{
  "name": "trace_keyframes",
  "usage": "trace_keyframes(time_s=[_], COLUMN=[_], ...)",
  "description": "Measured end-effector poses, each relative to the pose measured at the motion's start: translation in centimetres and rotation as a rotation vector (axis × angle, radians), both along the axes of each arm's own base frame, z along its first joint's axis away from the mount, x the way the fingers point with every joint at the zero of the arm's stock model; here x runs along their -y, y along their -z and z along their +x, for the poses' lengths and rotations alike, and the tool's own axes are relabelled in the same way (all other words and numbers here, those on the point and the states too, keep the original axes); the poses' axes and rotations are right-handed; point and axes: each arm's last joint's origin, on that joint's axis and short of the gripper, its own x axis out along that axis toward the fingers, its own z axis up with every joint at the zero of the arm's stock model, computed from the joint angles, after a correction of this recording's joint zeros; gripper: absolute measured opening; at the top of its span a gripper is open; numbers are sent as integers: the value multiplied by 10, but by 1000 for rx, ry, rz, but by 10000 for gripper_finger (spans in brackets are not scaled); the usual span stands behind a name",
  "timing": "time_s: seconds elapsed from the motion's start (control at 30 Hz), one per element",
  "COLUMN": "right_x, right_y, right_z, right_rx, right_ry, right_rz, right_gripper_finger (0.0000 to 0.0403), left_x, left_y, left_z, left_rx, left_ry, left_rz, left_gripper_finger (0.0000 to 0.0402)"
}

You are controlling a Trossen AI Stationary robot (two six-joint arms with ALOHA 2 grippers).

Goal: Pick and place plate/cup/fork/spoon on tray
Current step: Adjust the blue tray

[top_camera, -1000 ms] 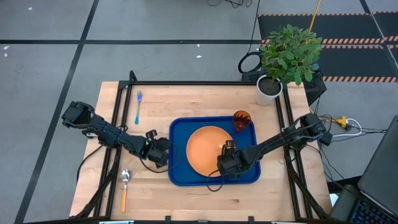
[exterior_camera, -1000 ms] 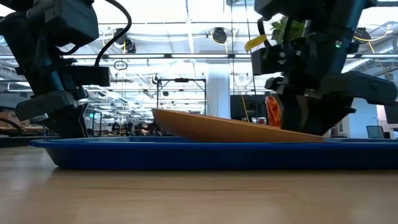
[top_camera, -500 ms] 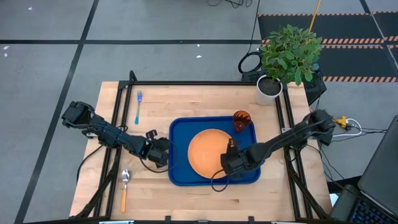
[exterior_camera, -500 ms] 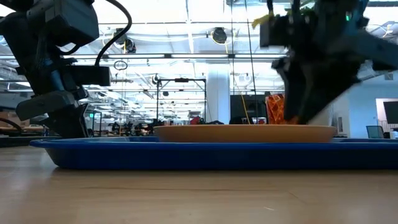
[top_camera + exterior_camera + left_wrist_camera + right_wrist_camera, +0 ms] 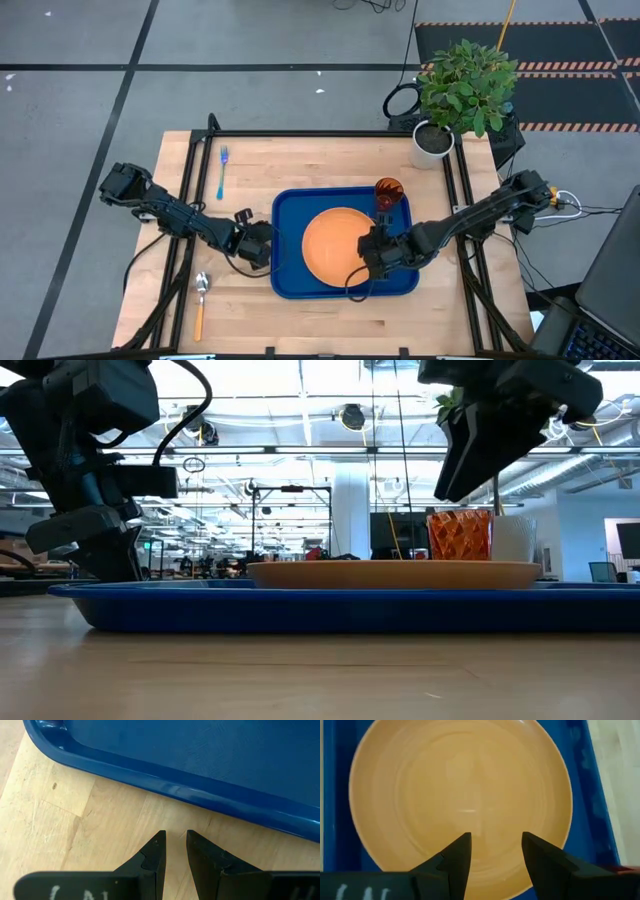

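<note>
tray [image 5: 284, 205] sat mid-table, plate [image 5: 335, 244] flat inside, cup [image 5: 388, 190] in its corner. fork [image 5: 222, 170] and spoon [image 5: 199, 303] lay outside: light, thin, slippery; pinch mid-handle. right gripper [image 5: 492, 851] spread, empty, over plate; left gripper [image 5: 174, 851] narrowly parted, empty, beside tray.

A plain orange plate [image 5: 337, 243] lies in a blue tray [image 5: 284, 268]; the cup [image 5: 388, 193] looks faceted orange-red, the fork [image 5: 222, 171] light blue, the table [image 5: 300, 160] pale wood.

Open-plan lab hall, ceiling trusses [image 5: 300, 450]
</note>
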Motion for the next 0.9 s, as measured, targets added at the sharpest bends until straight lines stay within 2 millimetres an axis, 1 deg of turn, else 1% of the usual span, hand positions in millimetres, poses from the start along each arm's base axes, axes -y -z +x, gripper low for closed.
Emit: trace_keyframes(time_s=[0.1,0.17,0.23,0.37,0.47,0.6,0.67,0.8,0.9], right_x=[2,6,11,17,16,15,18,22,22], right_y=[0,-1,-2,-1,2,18,32,61,72], right_z=[-2,-10,-23,-50,-61,-73,-83,-110,-125], right_rx=[-2,-44,-133,-389,-453,-490,-530,-686,-718], right_ry=[39,82,150,321,412,456,492,554,592], right_rz=[-32,-44,-49,37,33,0,-19,12,-9], right_gripper_finger=[169,169,169,169,169,169,169,169,169], left_x=[1,3,6,8,8,8,9,12,13], left_y=[0,0,0,0,0,0,0,0,1], left_z=[0,-1,-2,-3,-3,-3,-3,-6,-7], left_rx=[0,0,1,2,6,11,13,-6,-11], left_ry=[4,16,28,36,23,7,5,20,21], left_rz=[0,0,0,-2,-7,-13,-16,-8,-7], left_gripper_finger=[81,81,81,81,81,81,81,81,81])
